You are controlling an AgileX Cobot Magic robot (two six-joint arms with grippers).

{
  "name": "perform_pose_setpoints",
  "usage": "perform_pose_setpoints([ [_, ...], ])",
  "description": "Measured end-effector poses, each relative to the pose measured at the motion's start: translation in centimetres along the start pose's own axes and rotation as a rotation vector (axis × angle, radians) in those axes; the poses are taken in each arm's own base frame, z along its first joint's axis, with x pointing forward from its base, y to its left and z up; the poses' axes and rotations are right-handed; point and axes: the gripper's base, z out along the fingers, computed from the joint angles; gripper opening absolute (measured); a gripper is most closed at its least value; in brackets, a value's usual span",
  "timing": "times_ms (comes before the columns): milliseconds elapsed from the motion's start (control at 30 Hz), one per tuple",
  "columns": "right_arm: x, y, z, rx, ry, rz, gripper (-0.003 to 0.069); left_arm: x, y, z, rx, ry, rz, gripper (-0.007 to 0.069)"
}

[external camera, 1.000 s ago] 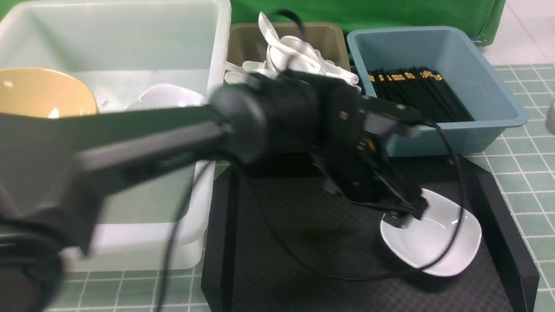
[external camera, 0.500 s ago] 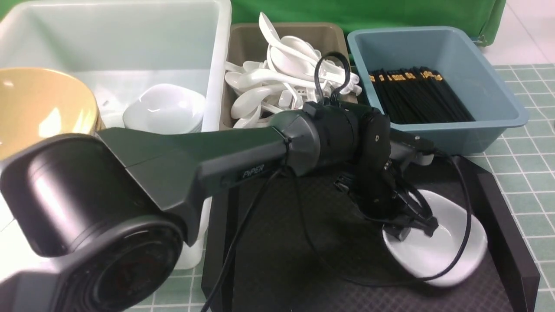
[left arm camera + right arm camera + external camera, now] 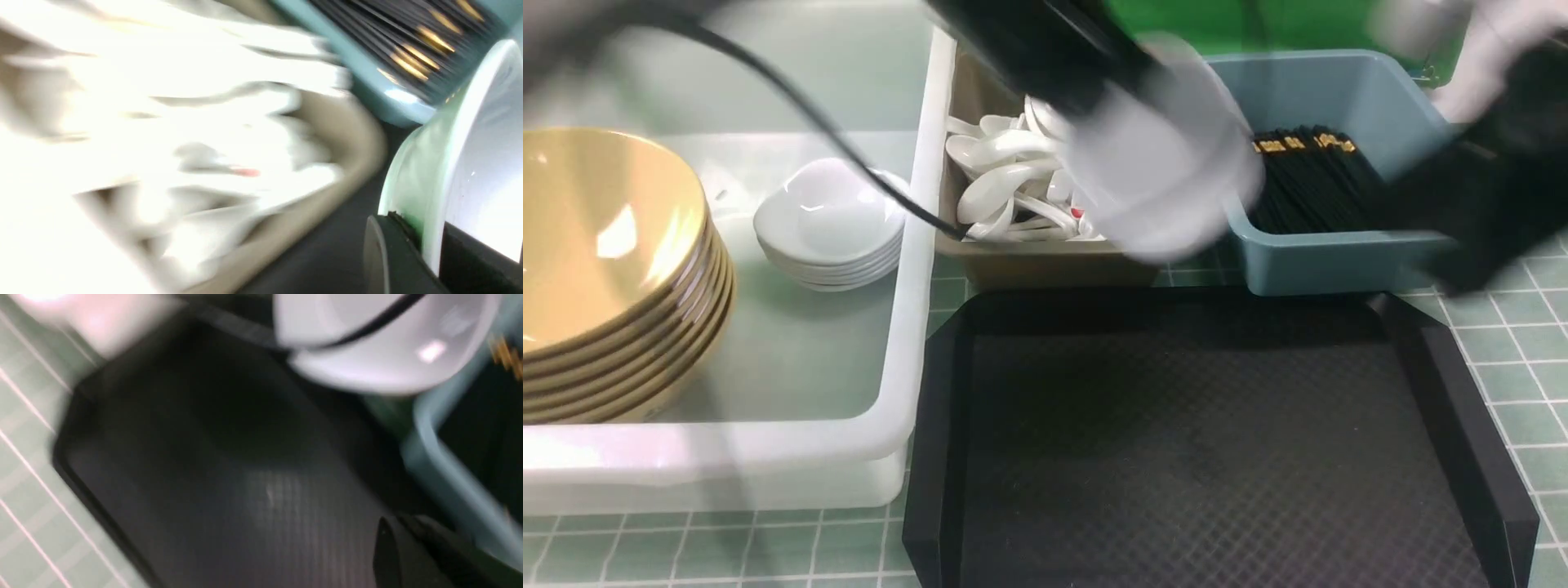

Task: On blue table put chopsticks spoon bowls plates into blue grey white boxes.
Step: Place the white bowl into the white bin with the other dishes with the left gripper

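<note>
Three plastic tubs stand in a row along the far edge of the teal-green tiled surface point(image 3: 1519, 343): a large translucent white tub point(image 3: 919, 245) toward the far-left corner, a smaller brownish-grey tub point(image 3: 1045, 265) in the middle, and a dusty blue tub point(image 3: 1339, 261) toward the far right.

White tub: a stack of wide, glossy mustard-tan bowls point(image 3: 605, 261) on its left side; near it, not touching, a stack of small glossy white rounded-square dishes point(image 3: 829, 224).
Grey tub: a heap of glossy white soup spoons point(image 3: 1005, 184).
Blue tub: a bundle of thin black chopsticks with gold bands point(image 3: 1307, 184), lying flat, gold ends toward the far wall.

A black textured flat tray point(image 3: 1201, 441) lies at the near edge, just in front of the grey and blue tubs and beside the white tub.

Left hand point(image 3: 431, 255): closed tight on the rim of a lone white dish point(image 3: 1168, 171). The left wrist view shows the rim pinched between two black fingers. The dish is in the air, off the tray. In the front view its blur covers the adjoining near corners of the grey and blue tubs. Its tilt cannot be read. The left arm point(image 3: 1045, 49) is a dark streak over the grey tub's far end.

Right hand point(image 3: 408, 555): closed, with nothing seen in it; only a blurred dark part of it shows. The right arm point(image 3: 1494, 180) is a dark mass over the blue tub's right end.
</note>
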Motion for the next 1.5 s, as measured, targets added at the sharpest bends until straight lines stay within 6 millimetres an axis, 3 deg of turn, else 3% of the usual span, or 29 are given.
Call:
perform_pose_setpoints([
  [67, -1.6, 0.5, 0.5, -0.017, -0.023, -0.034, 0.0048, 0.3, 2.7, -2.0, -0.058, -0.009, -0.048, 0.0003],
  [100, -3.5, 1.5, 1.2, -0.043, -0.051, -0.084, 0.0048, 0.9, 5.4, -3.6, -0.113, -0.005, -0.098, 0.0003],
  [200, -6.4, 3.0, 2.3, -0.077, -0.091, -0.144, 0.0049, 2.6, 10.7, -5.1, -0.215, 0.026, -0.214, 0.0003],
  [300, -7.6, 3.4, 3.1, -0.088, -0.1, -0.163, 0.005, 4.2, 13.8, -5.1, -0.261, 0.049, -0.287, 0.0003],
  [433, -8.3, 3.5, 4.3, -0.087, -0.081, -0.172, 0.0052, 6.1, 17.5, -2.4, -0.259, 0.096, -0.313, 0.0003],
  [467, -8.3, 3.5, 4.4, -0.085, -0.077, -0.173, 0.0052, 6.2, 17.6, -2.2, -0.257, 0.097, -0.31, 0.0003],
  [567, -8.3, 3.4, 4.8, -0.065, -0.053, -0.185, 0.0051, 6.7, 18.8, 1.6, -0.2, 0.116, -0.273, 0.0003],
  [767, -8.1, 3.3, 4.8, -0.061, -0.038, -0.188, 0.0055, 8.3, 20.3, 6.9, -0.145, 0.181, -0.247, 0.0004],
  [967, -7.9, 3.3, 4.8, -0.064, -0.008, -0.189, 0.0056, 8.9, 20.9, 8.8, -0.147, 0.184, -0.228, 0.0066],
  [1067, -7.8, 3.3, 4.8, -0.063, 0.002, -0.191, 0.0057, 8.9, 21.0, 8.9, -0.149, 0.179, -0.19, 0.0201],
  [1133, -7.7, 3.3, 4.8, -0.06, 0.006, -0.192, 0.0057, 8.8, 21.1, 8.8, -0.154, 0.175, -0.179, 0.0277],
  [1167, -7.7, 3.2, 4.8, -0.049, 0.015, -0.196, 0.0059, 8.5, 21.1, 8.5, -0.161, 0.172, -0.17, 0.0376],
  [1200, -7.7, 3.1, 4.8, -0.047, 0.017, -0.197, 0.0059, 8.4, 21.2, 8.5, -0.162, 0.169, -0.169, 0.0376],
  [1233, -7.5, 3.0, 4.8, -0.03, 0.033, -0.198, 0.0061, 7.9, 21.1, 7.9, -0.163, 0.171, -0.159, 0.0452],
  [1300, -7.3, 2.7, 4.7, 0.001, 0.065, -0.187, 0.0062, 6.8, 20.8, 6.2, -0.157, 0.169, -0.163, 0.0517],
  [1333, -7.2, 2.6, 4.7, 0.007, 0.069, -0.185, 0.0062, 6.5, 20.7, 5.7, -0.156, 0.167, -0.168, 0.0521],
  [1400, -7.0, 2.3, 4.5, 0.034, 0.082, -0.169, 0.0065, 5.2, 19.8, 2.7, -0.159, 0.16, -0.188, 0.051],
  [1500, -6.0, 2.4, 3.9, 0.034, 0.093, -0.142, 0.0068, 3.3, 17.6, -2.8, -0.226, 0.105, -0.173, 0.0359],
])
